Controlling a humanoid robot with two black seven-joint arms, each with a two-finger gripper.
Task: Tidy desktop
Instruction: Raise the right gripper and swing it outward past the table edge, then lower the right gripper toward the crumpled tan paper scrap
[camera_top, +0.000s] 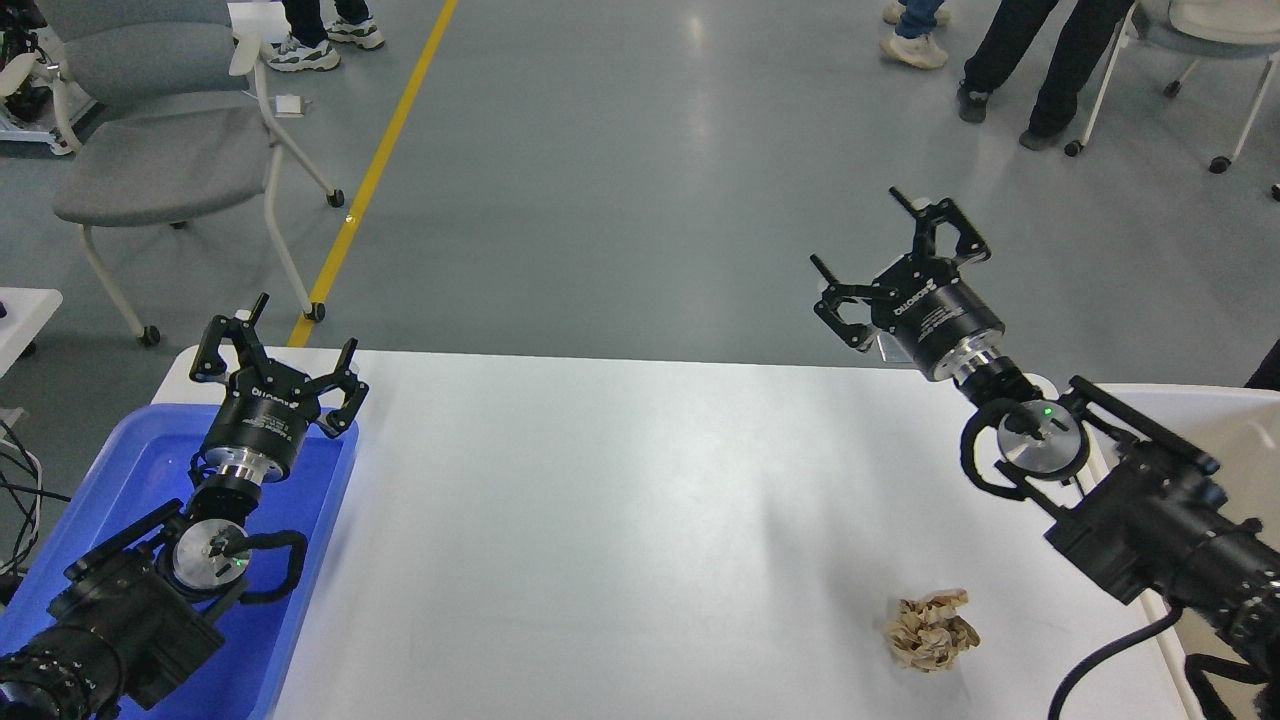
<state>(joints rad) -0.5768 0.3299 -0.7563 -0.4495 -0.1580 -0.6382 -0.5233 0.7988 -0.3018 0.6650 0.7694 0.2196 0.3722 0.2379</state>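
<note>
The white desktop (620, 520) fills the middle of the head view. A crumpled ball of brown paper (931, 632) lies on it near the front right. My right gripper (893, 258) is open and empty, raised above the table's far right edge, well behind the paper ball. My left gripper (280, 345) is open and empty, held over the far end of the blue plastic tray (110, 500) at the left edge of the table.
A cream-white tub (1215, 415) stands at the table's right edge, partly behind my right arm. A grey wheeled chair (160, 150) stands on the floor at the far left. People's legs (1030, 60) show at the far right.
</note>
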